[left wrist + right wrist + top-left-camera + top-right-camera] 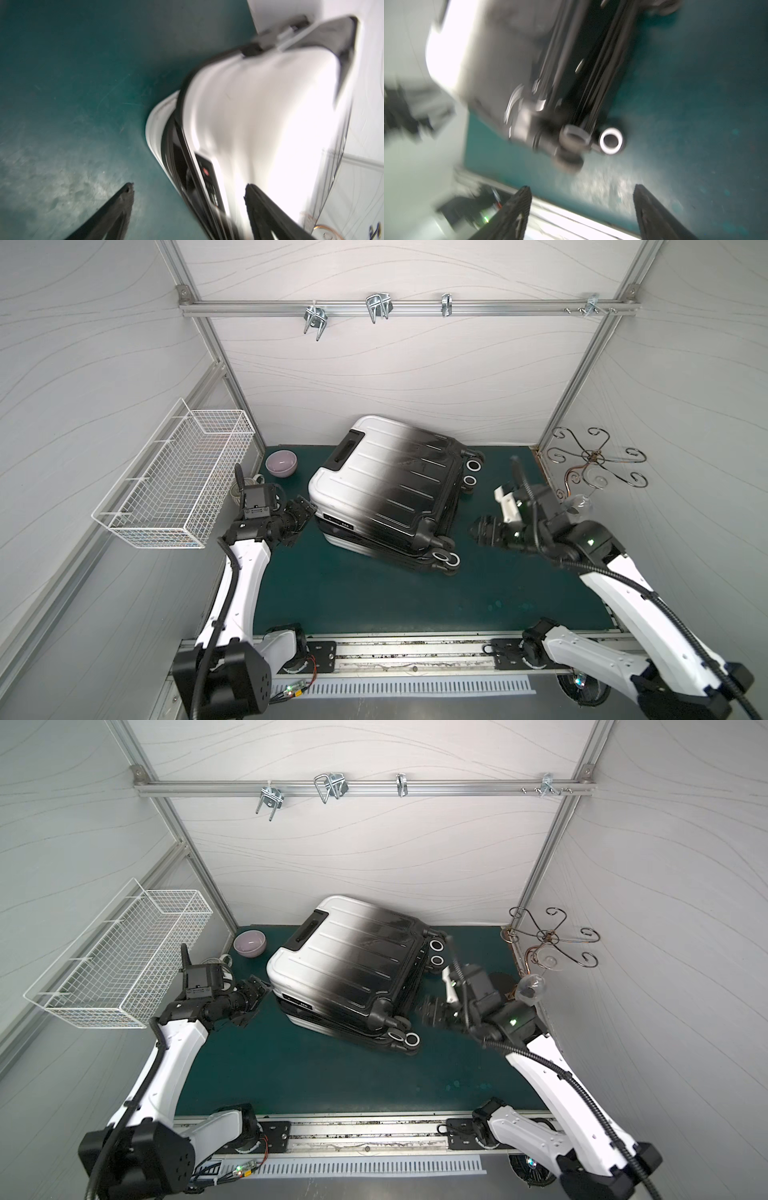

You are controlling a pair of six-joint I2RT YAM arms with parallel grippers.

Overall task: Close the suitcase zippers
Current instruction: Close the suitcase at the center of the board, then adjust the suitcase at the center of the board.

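Left gripper [189, 186] is hovering wide-jawed at the suitcase [386, 485] corner; right gripper [581, 187], equally wide, is seemingly hanging near its wheels [610, 140].

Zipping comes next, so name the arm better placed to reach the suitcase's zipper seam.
Left, likely. The left gripper, jaws open, is at the suitcase's white corner, the zipper seam running between its jaws in its wrist view. The right gripper, also open, hangs near the wheels.

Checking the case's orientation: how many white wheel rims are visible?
4 on the suitcase: far-corner back rim, far-corner front rim, near-corner inner rim, near-corner outer rim. Others may be hidden.
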